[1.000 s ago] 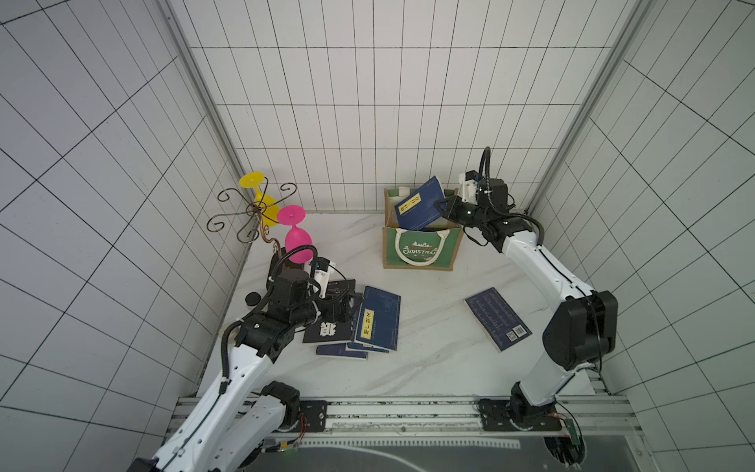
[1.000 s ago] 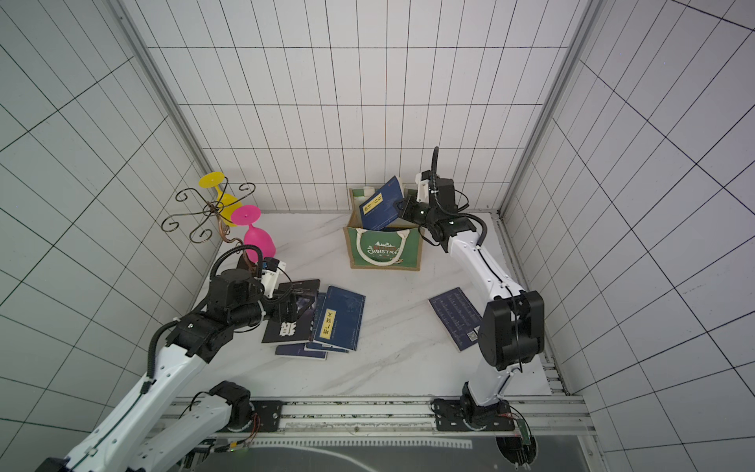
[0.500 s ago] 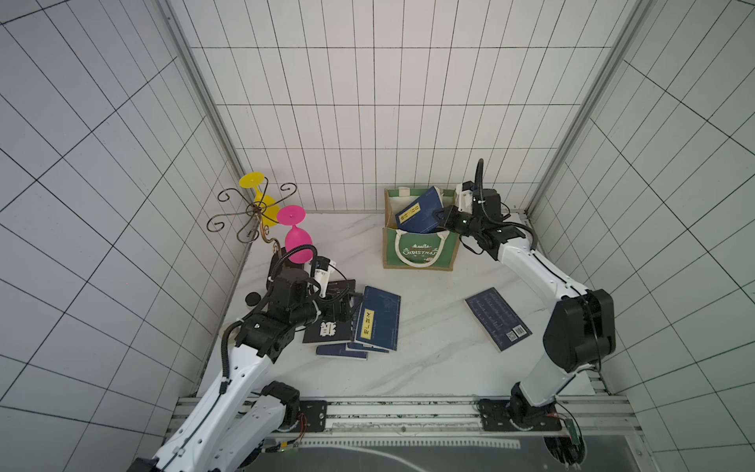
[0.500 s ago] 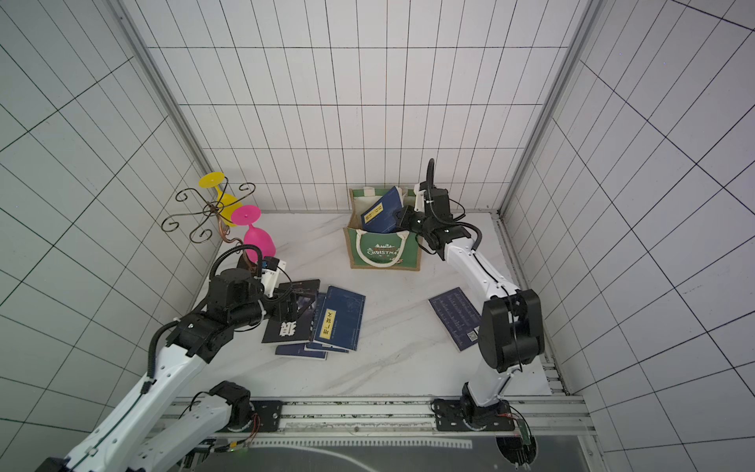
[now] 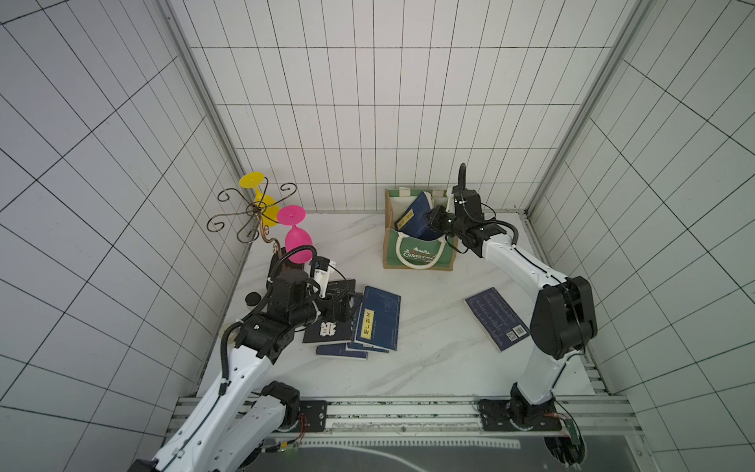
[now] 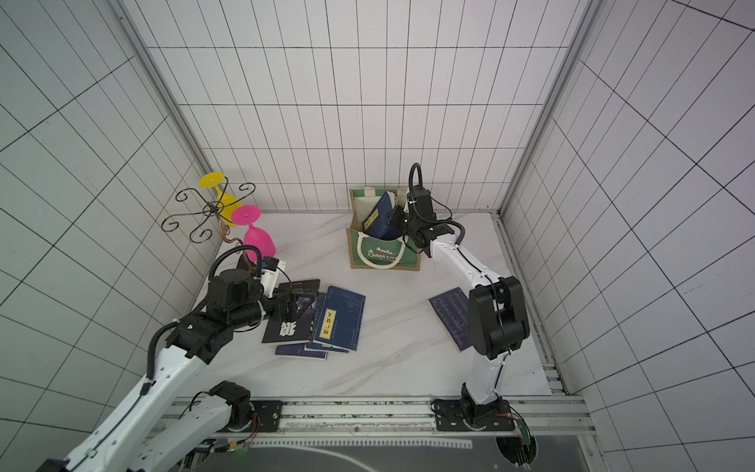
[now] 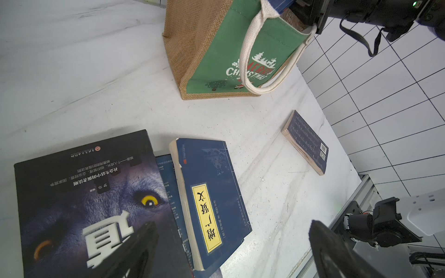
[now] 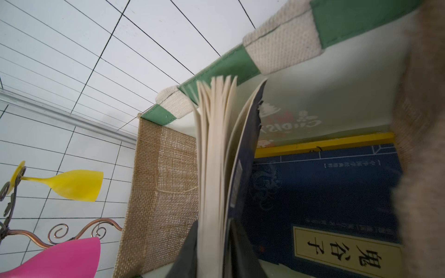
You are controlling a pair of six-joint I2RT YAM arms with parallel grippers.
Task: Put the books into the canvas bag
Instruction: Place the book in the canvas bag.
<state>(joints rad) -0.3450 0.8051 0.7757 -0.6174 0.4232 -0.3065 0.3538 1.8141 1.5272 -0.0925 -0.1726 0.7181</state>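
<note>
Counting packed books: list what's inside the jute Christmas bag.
In the tan jute bag with green front: a tilted navy paperback with a yellow label, a second navy yellow-labelled paperback below it, and a yellow edge. Anything underneath is covered.

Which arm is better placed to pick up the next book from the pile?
The left arm. Its jaws stand open above the black book in the pile. The right arm is at the bag, its jaws by a blue book in it, far from the pile.

one canvas bag (image 5: 421, 255), five books (image 5: 378, 316) lying outside it, one book (image 5: 416, 212) in its mouth, two goblets (image 5: 298, 245), one wire rack (image 5: 256, 209)
</note>
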